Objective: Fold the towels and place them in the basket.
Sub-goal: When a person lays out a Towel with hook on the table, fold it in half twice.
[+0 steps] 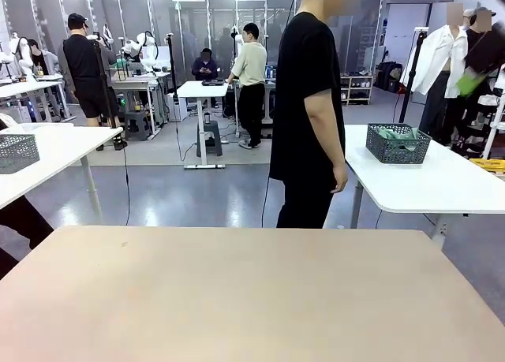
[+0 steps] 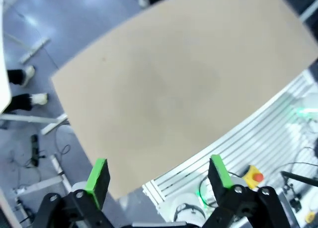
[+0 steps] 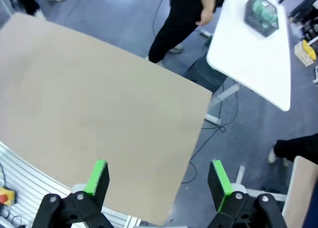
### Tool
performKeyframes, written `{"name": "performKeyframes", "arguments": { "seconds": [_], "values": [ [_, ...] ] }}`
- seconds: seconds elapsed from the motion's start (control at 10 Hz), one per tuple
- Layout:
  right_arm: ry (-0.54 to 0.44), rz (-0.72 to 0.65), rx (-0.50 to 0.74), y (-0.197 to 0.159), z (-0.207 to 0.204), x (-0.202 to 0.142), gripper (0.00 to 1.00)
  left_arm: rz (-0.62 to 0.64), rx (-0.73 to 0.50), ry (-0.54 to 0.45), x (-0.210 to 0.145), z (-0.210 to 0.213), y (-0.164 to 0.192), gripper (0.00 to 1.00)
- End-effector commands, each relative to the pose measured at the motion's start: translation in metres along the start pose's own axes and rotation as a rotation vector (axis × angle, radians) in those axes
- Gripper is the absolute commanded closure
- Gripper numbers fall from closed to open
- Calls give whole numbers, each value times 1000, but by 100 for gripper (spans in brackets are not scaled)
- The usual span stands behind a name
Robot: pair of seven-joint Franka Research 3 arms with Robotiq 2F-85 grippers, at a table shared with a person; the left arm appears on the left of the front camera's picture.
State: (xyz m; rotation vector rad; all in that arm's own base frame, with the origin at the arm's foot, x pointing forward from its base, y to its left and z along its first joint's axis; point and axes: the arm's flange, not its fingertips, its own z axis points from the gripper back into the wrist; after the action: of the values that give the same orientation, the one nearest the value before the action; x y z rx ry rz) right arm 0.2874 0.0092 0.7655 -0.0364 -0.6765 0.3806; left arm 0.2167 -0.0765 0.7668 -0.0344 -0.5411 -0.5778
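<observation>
— Where do the left fingers [image 2: 98, 177] stand?

— Above the beige desk [image 2: 174, 89], near its edge on the robot's side. They are spread wide, green pads well apart, with nothing between them.

— And the right fingers [image 3: 97, 177]?

— The same. They hang over the beige desk [image 3: 99, 104], toward its right side, parted as wide as the left pair and gripping nothing.

— Where is the basket [image 1: 387, 151]?

— Not on the beige desk [image 1: 252, 299]. It sits on a white desk [image 1: 442, 184] that stands beyond the beige desk's far right corner, with a strip of floor between the two. It is dark grey with mesh sides and stands upright, near the white desk's back edge.

— Anything in it?

— A mint green cloth [image 1: 394, 133] lies bunched inside. The right wrist view shows the same green cloth [image 3: 263, 8] in the basket [image 3: 248, 14] on that white desk [image 3: 258, 64]. I can't tell whether it is folded.

— Is someone at the beige desk?

— A person [image 1: 306, 102] in black stands just past its far edge, right of the middle, body turned toward the white desk. One hand [image 1: 339, 181] hangs loose at the side, empty, well apart from the basket. From the right wrist the person [image 3: 184, 14] shows beyond the beige desk's far corner.
</observation>
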Motion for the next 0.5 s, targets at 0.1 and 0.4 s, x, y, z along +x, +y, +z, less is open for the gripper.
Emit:
{"name": "performKeyframes", "arguments": {
  "seconds": [0.1, 0.4],
  "values": [
    [-46, -26, -55, -10, 40, -19, 0, 69, 100, -69, -34, 54, -2, 0],
    [-83, -47, -82, -13, 60, -33, 0, 101, 187, -139, -62, 92, -17, 0]
  ]
}}
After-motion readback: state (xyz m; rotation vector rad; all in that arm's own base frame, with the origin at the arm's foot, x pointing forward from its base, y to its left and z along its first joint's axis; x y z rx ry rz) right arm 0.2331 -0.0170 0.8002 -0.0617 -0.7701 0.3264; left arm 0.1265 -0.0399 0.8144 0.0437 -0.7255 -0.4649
